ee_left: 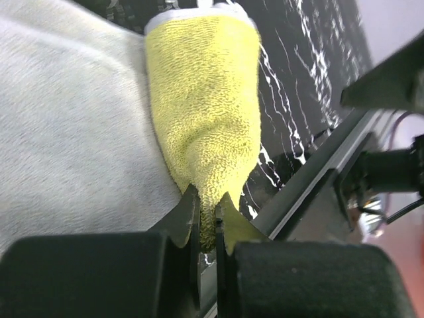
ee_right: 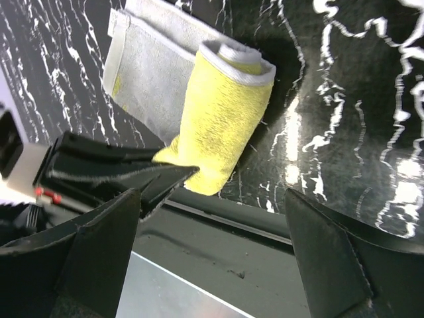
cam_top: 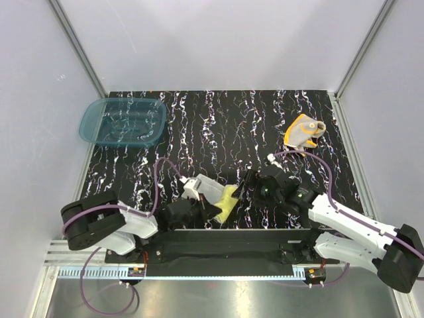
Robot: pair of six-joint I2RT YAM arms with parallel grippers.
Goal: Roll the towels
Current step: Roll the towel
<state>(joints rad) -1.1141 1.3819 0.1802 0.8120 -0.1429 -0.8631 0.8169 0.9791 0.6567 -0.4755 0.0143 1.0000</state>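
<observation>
Fingers first: the left fingers point(ee_left: 182, 222) are pinched tight on the near end of the yellow towel point(ee_left: 205, 99), while the right fingers point(ee_right: 99, 245) gape wide with nothing in them. Looks mid-roll to me: it sits half rolled at the near edge of the worktop point(cam_top: 218, 126), with a flat grey part yet to go, so the right probably needs a grip on the free end next. The right wrist view shows the spiral end, and only the top view shows the orange towel point(cam_top: 303, 131), crumpled at far right.

One yellow towel point(cam_top: 226, 201) and one orange towel point(cam_top: 303, 132), two in all. One teal basin point(cam_top: 122, 121). Two claws, the left claw point(ee_left: 207, 222) and the right claw point(ee_right: 212, 199). One worktop point(cam_top: 218, 126).
</observation>
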